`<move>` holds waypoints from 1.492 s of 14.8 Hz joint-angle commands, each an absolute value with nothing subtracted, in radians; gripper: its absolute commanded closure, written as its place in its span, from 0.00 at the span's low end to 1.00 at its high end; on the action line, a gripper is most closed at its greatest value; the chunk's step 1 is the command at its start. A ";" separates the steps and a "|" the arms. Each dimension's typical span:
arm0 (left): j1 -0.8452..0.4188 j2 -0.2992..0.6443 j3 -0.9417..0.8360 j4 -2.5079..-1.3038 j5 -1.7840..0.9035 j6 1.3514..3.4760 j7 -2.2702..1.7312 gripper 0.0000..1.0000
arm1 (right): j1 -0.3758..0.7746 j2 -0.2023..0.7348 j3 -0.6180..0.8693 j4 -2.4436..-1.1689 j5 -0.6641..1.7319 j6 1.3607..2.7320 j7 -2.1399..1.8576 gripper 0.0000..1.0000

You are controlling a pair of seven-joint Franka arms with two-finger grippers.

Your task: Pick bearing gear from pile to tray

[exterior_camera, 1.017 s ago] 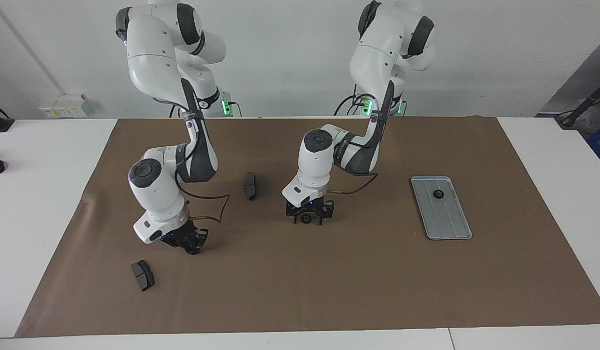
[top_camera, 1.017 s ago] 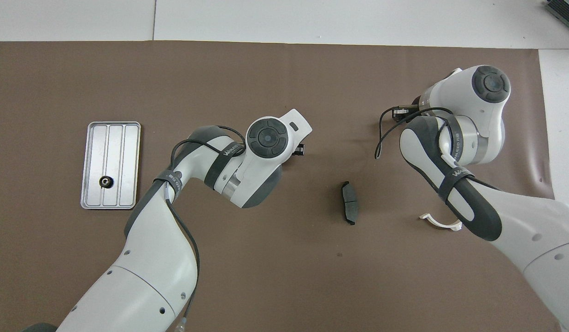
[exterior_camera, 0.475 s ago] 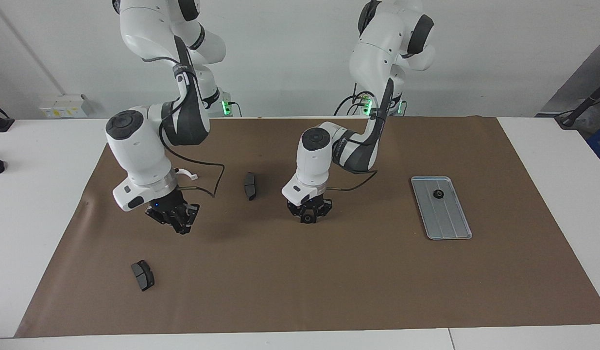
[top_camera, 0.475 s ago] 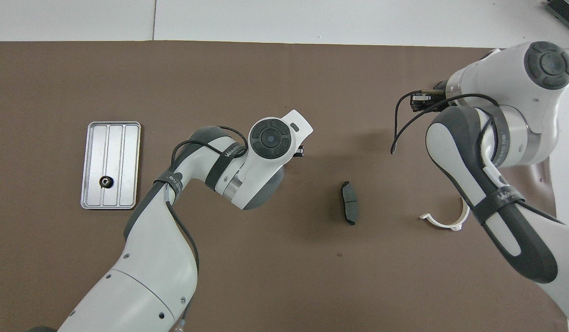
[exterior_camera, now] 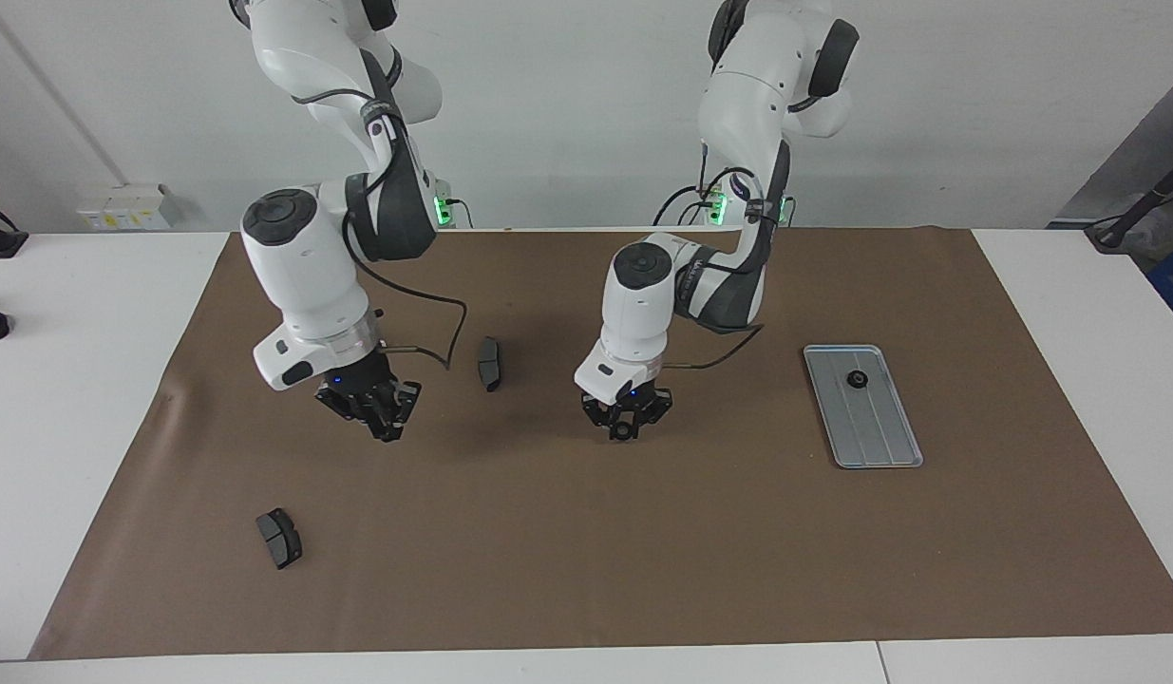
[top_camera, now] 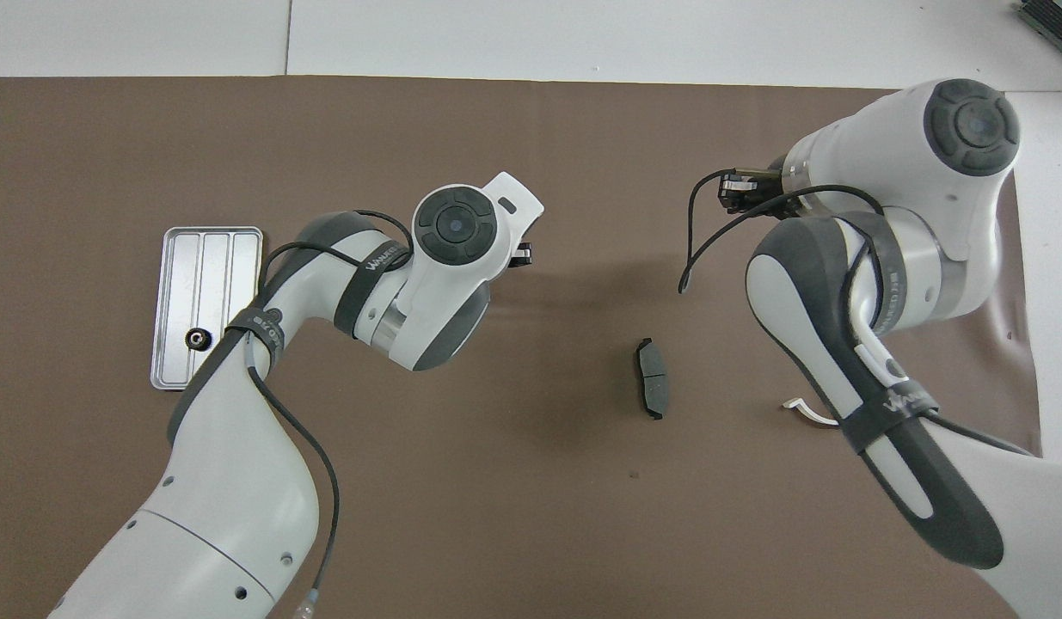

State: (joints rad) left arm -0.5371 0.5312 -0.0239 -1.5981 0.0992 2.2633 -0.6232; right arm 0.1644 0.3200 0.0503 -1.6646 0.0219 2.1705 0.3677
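Gear [exterior_camera: 623,432]: a small black round one sits pinched between the fingertips of the left gripper [exterior_camera: 624,429], lifted a little above the brown mat [exterior_camera: 643,551] near the table's middle; the tray lies at about three o'clock from it in the facing view. Tray [exterior_camera: 876,432]: flat, silver-grey, ridged lengthwise, resting on the mat toward the left arm's end of the table; inside it lies one black gear [exterior_camera: 857,380], in the half nearer the robots, apart from the rim; the other half holds nothing visible. Right gripper [exterior_camera: 385,426]: partly closed, most likely on something hidden from view between the fingertips, hanging above bare mat toward the right arm's end. One brake pad [exterior_camera: 489,363] lies on the mat between the two grippers, nearer the robots; a second pad [exterior_camera: 279,538] lies at about seven o'clock from the right gripper in the facing view. White bracket [top_camera: 804,411]: only a sliver shows in the overhead view, beside the right arm, which covers the remainder.
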 commanded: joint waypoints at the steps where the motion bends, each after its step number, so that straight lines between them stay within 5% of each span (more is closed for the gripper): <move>1: -0.442 0.399 -0.032 -1.741 0.120 2.255 -0.554 1.00 | 0.263 0.340 0.055 -1.658 0.043 2.233 0.515 1.00; 5: -0.270 0.256 -0.034 -1.887 0.120 2.256 -0.349 1.00 | 0.399 0.406 0.055 -1.657 0.041 2.336 0.669 1.00; 13: 0.015 0.255 -0.037 -2.003 0.117 2.497 -0.209 1.00 | 0.529 0.624 0.051 -1.595 -0.031 2.546 0.851 1.00; 14: 0.032 0.262 -0.037 -2.016 0.117 2.519 -0.198 1.00 | 0.537 0.629 0.048 -1.595 -0.032 2.569 0.853 0.90; 15: 0.044 0.271 -0.037 -2.016 0.118 2.523 -0.195 1.00 | 0.528 0.627 0.048 -1.598 -0.049 2.579 0.851 0.32; 16: 0.057 0.287 -0.037 -2.016 0.115 2.525 -0.193 1.00 | 0.526 0.626 0.046 -1.601 -0.061 2.579 0.853 0.00; 22: 0.086 0.307 -0.041 -2.058 0.107 2.556 -0.186 0.97 | 0.467 0.510 -0.035 -1.628 -0.127 2.501 0.784 0.00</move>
